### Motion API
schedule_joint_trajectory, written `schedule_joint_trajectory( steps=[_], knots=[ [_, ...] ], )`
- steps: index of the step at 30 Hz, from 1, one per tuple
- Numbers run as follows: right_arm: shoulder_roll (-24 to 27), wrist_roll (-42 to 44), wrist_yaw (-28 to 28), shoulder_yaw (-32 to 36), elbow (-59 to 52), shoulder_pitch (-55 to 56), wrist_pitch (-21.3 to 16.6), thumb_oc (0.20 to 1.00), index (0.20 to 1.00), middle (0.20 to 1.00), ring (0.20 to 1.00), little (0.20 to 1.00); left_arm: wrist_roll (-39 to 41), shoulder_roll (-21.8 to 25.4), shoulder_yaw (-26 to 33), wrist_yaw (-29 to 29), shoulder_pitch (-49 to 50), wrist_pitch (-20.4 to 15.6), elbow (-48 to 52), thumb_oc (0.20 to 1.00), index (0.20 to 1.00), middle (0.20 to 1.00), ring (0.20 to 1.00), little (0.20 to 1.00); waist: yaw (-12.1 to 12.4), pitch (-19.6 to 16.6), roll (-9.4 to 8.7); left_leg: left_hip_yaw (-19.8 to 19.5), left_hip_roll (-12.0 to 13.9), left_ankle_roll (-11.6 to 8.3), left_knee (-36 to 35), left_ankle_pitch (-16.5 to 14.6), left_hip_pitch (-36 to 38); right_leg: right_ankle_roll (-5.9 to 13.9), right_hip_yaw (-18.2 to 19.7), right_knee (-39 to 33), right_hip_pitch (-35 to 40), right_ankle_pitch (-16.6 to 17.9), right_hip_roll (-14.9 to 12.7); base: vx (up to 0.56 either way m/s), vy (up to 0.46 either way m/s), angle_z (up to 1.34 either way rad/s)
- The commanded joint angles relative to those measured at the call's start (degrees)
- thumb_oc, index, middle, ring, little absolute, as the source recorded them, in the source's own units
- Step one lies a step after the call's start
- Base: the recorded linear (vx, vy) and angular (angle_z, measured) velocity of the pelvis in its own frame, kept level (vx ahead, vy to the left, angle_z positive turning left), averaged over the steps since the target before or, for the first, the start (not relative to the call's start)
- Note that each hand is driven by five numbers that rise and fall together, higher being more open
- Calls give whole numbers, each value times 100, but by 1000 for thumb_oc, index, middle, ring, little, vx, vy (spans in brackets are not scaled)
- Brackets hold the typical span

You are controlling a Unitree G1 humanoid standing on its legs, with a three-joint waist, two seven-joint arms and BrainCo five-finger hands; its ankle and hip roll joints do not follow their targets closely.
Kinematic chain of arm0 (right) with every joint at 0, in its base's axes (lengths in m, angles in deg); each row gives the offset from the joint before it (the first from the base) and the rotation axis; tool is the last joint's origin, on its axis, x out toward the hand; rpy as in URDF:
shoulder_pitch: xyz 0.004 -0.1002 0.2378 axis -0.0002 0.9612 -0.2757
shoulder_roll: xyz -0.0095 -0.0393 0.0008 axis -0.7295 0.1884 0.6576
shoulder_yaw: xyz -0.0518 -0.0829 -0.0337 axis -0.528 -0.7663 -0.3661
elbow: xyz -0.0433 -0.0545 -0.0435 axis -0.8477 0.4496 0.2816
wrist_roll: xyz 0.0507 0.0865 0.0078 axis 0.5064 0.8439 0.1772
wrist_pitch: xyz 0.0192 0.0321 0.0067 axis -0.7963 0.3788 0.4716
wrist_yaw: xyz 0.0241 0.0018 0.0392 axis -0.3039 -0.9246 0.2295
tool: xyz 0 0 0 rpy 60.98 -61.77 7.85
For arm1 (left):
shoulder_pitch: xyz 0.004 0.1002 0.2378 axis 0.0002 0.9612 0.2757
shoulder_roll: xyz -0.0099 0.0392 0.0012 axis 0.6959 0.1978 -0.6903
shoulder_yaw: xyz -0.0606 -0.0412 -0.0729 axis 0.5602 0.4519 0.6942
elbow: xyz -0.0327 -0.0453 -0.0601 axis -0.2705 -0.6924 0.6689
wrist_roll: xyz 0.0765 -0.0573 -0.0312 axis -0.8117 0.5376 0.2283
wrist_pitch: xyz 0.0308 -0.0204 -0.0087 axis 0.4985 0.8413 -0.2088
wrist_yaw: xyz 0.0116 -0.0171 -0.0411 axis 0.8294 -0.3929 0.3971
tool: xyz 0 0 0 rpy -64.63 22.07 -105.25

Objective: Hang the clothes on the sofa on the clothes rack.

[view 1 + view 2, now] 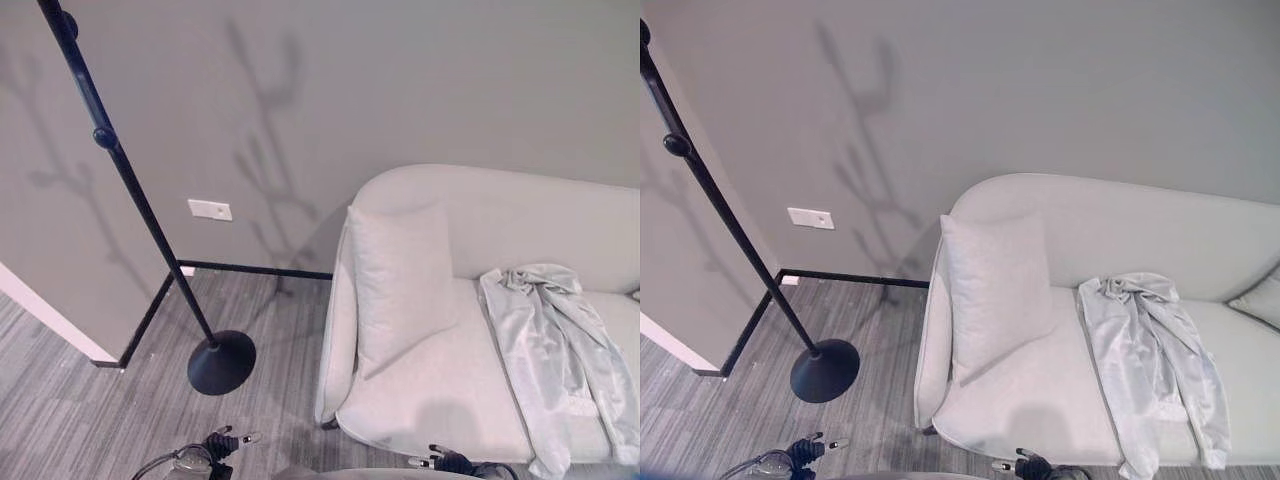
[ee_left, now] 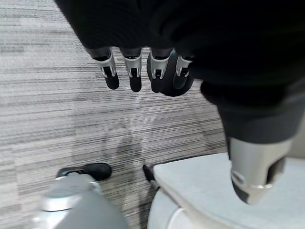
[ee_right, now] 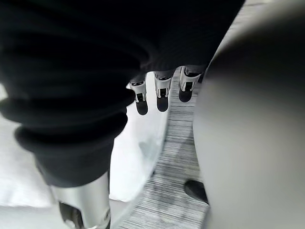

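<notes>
A pale grey sofa (image 1: 440, 400) stands against the grey wall (image 1: 300, 90), and across its seat, toward its right end, lies a crumpled silvery-grey garment (image 1: 555, 350), with an upright cushion (image 1: 400, 285) leaning at the sofa's left arm. To the left, on the striped grey floor (image 1: 70, 410), the black clothes rack (image 1: 135, 195) rises tilted from its round base with nothing hanging on it. Low at the near edge, the left hand (image 2: 138, 71) hangs over the floor with fingers loosely extended, holding nothing, and the right hand (image 3: 159, 90) hangs beside the sofa's front edge, fingers likewise relaxed and unladen.
</notes>
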Motion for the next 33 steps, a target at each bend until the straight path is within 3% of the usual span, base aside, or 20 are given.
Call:
schedule_joint_trajectory(
  steps=[1, 4, 7, 11, 13, 15, 16, 17, 18, 22, 24, 25, 29, 30, 31, 33],
  knots=[
    [330, -9, 13, -2, -263, -192, -112, 1000, 1000, 1000, 1000, 1000, 6, -85, 145, 34, -139, -192, 138, 1000, 1000, 1000, 1000, 1000, -68, 168, -81, -173, 1103, -576, -957, 663, 458, -493, 37, 71, 77, -422, 424, 254, -741, 22],
    [410, -11, -9, 9, -197, -169, -180, 1000, 1000, 1000, 1000, 1000, 29, -138, 168, 28, -65, -193, 150, 1000, 1000, 1000, 1000, 1000, -141, 100, -29, -74, 1469, -592, -957, 833, 423, -463, -68, 71, 236, -362, 692, 126, -388, 14],
    [638, 62, -107, 230, -76, 28, -247, 1000, 1000, 1000, 1000, 1000, 32, -241, 185, -27, 89, -154, 320, 1000, 1000, 1000, 1000, 1000, -225, 42, -84, 417, 1870, -445, -879, 1222, 513, -417, -224, 71, 512, -466, 1108, 220, -644, 19],
    [764, 107, -168, 355, 25, 178, -250, 1000, 1000, 1000, 1000, 1000, 44, -318, 144, -62, 121, -140, 496, 1000, 1000, 1000, 1000, 1000, -292, 118, -104, 645, 1985, -361, -362, 1155, 417, -444, -373, 71, 764, -523, 1257, 130, -391, 23],
    [788, 99, -178, 362, 93, 204, -229, 1000, 1000, 1000, 1000, 1000, 110, -316, 126, -54, 160, -159, 510, 1000, 1000, 1000, 1000, 1000, -215, 215, -161, 379, 1470, -363, 75, 1062, 212, -518, -306, 71, 879, -509, 1441, 111, -443, 21],
    [785, 98, -196, 389, 127, 140, -207, 1000, 1000, 1000, 1000, 1000, 99, -306, 44, -62, 76, -147, 416, 1000, 1000, 1000, 1000, 1000, -158, 326, -246, 461, 1392, -390, 392, 974, -43, -532, -311, 71, 925, -516, 1436, 25, -225, -5],
    [755, 93, -198, 396, 155, 148, -222, 1000, 1000, 1000, 1000, 1000, 107, -314, 85, -109, 80, -146, 411, 1000, 1000, 1000, 1000, 1000, -129, 264, -223, 349, 1153, -403, 174, 941, -8, -560, -233, 71, 896, -521, 1535, 90, -323, -4],
    [692, 102, -201, 429, 172, 119, -241, 1000, 1000, 1000, 1000, 1000, 84, -252, 143, -108, 61, -154, 425, 1000, 1000, 1000, 1000, 1000, 74, 240, -204, 72, 505, -383, -133, 854, -109, -610, -79, 71, 892, -584, 1725, 114, -189, -9],
    [691, 101, -202, 430, 172, 120, -241, 1000, 1000, 1000, 1000, 1000, 85, -251, 141, -108, 63, -154, 424, 1000, 1000, 1000, 1000, 1000, 85, 252, -202, 83, 506, -382, -140, 847, -85, -609, -69, 71, 908, -590, 1726, 65, -151, -27],
    [611, 99, -194, 422, 180, 53, -213, 1000, 1000, 1000, 1000, 1000, 86, -255, 152, -88, 29, -137, 327, 1000, 1000, 1000, 1000, 1000, 119, 131, -33, 268, 10, -439, -855, 902, -66, -584, -65, 71, 922, -661, 1963, 43, -14, -24],
    [539, 66, -180, 313, 169, -45, -193, 1000, 1000, 1000, 1000, 1000, 52, -252, 124, -69, 3, -141, 257, 1000, 1000, 1000, 1000, 1000, 165, 119, 21, 4, -255, -435, -957, 903, -167, -605, 39, 71, 915, -648, 2036, 45, 39, -2],
    [472, 46, -143, 242, 171, -88, -194, 1000, 1000, 1000, 1000, 1000, 71, -252, 153, -67, 9, -136, 200, 1000, 1000, 1000, 1000, 1000, 245, 81, 9, -160, -294, -393, -957, 813, -222, -625, 67, 71, 936, -640, 2041, 23, 33, -26],
    [351, -36, -85, 141, 203, -185, -187, 1000, 1000, 1000, 1000, 1000, 32, -239, 208, -26, -5, -153, 48, 1000, 1000, 1000, 1000, 1000, 292, -18, -57, -114, -402, -352, -957, 695, -235, -649, 21, 99, 1124, -485, 1933, 26, 104, -39],
    [342, -79, -47, 62, 122, -256, -181, 1000, 1000, 1000, 1000, 1000, 31, -209, 176, -36, -12, -148, 13, 1000, 1000, 1000, 1000, 1000, 253, 43, 47, -91, -359, -301, -957, 759, -219, -593, 82, 1027, 831, -514, 1939, 3, 174, -43],
    [343, -79, -46, 62, 122, -258, -181, 1000, 1000, 1000, 1000, 1000, 31, -210, 177, -36, -13, -147, 13, 1000, 1000, 1000, 1000, 1000, 260, 40, 46, -83, -360, -301, -957, 760, -224, -592, 90, 1057, 810, -529, 1937, -43, 161, -55],
    [360, -69, -18, 28, 59, -287, -160, 1000, 1000, 1000, 1000, 1000, 25, -207, 119, -27, -90, -150, -15, 1000, 1000, 1000, 1000, 1000, 168, 181, 229, -107, -180, -322, -957, 837, -127, -574, 243, 1907, 471, -594, 1994, -70, 61, -41]
  ],
)
